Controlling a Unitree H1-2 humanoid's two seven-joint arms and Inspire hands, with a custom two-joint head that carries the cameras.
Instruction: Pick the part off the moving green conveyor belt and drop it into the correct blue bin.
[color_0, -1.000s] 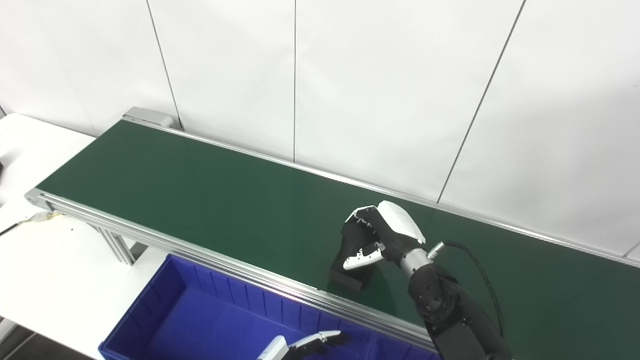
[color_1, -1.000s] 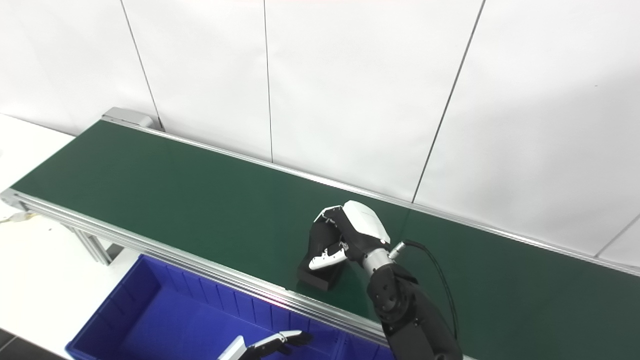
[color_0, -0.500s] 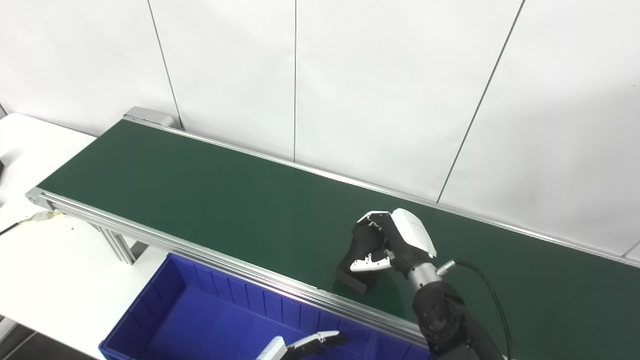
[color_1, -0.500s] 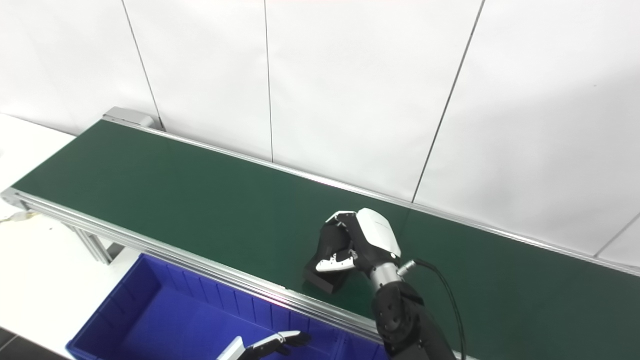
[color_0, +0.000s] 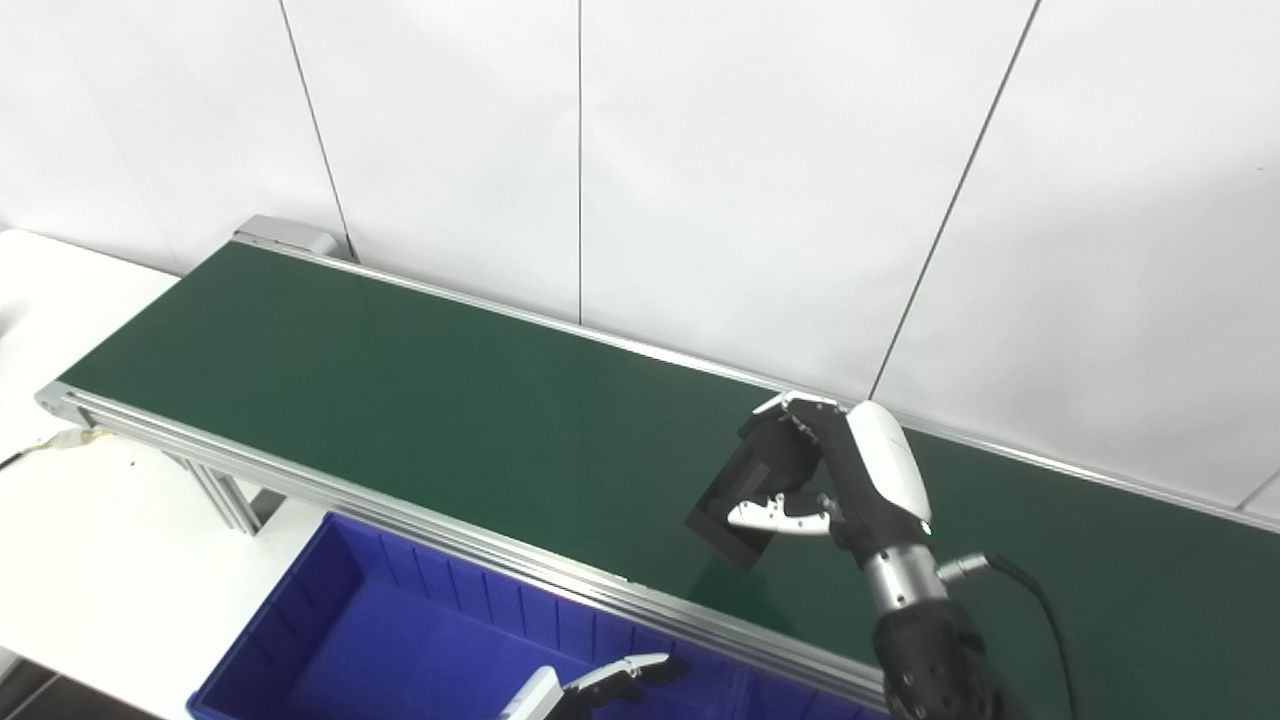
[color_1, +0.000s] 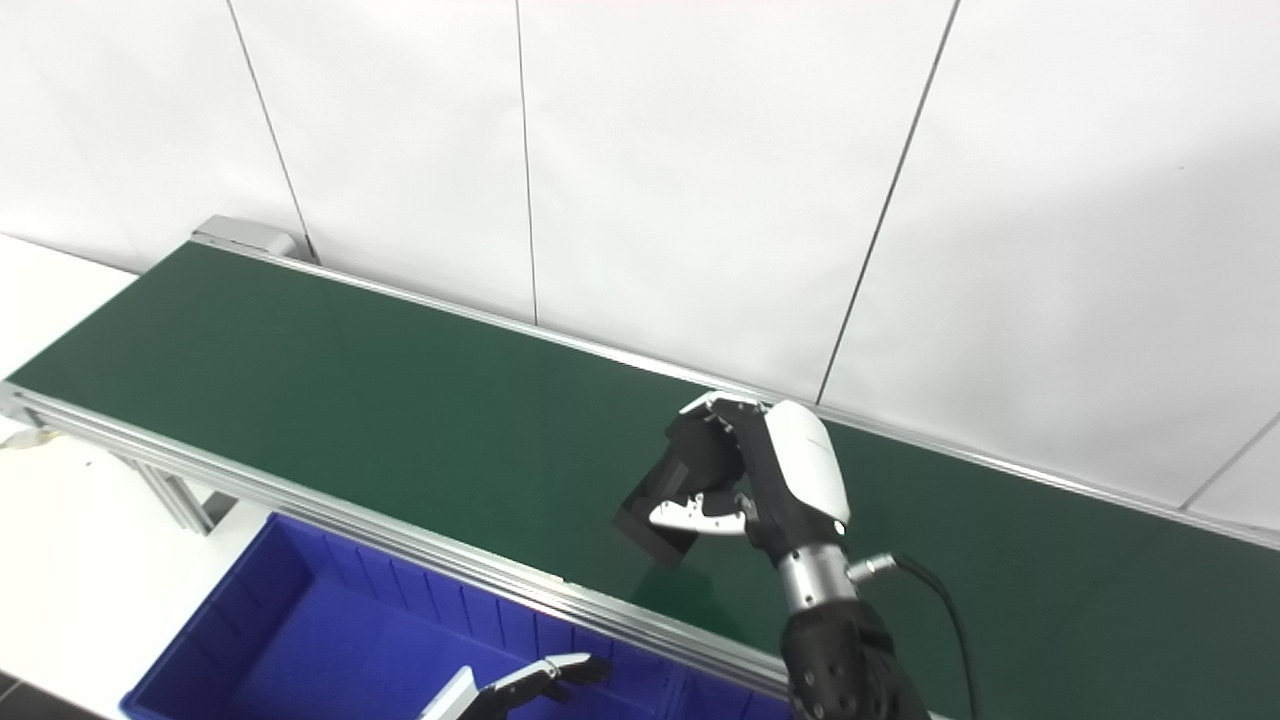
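My right hand (color_0: 835, 478) is shut on a black block-shaped part (color_0: 740, 495) and holds it tilted, lifted a little above the green conveyor belt (color_0: 400, 400). The same hand (color_1: 765, 480) and part (color_1: 665, 500) show in the right eye view. A blue bin (color_0: 400, 650) sits below the belt's near rail. My left hand (color_0: 600, 685) is at the bottom edge over the bin, fingers stretched out and holding nothing.
The belt's aluminium near rail (color_0: 480, 545) runs between the part and the bin. A white table (color_0: 100, 540) lies to the left under the belt's end. A white panelled wall (color_0: 700, 180) stands behind the belt.
My right hand has lifted the black part off the belt, tilted it and moved it up and to the right. The left hand has stayed put. The camera shifted slightly.
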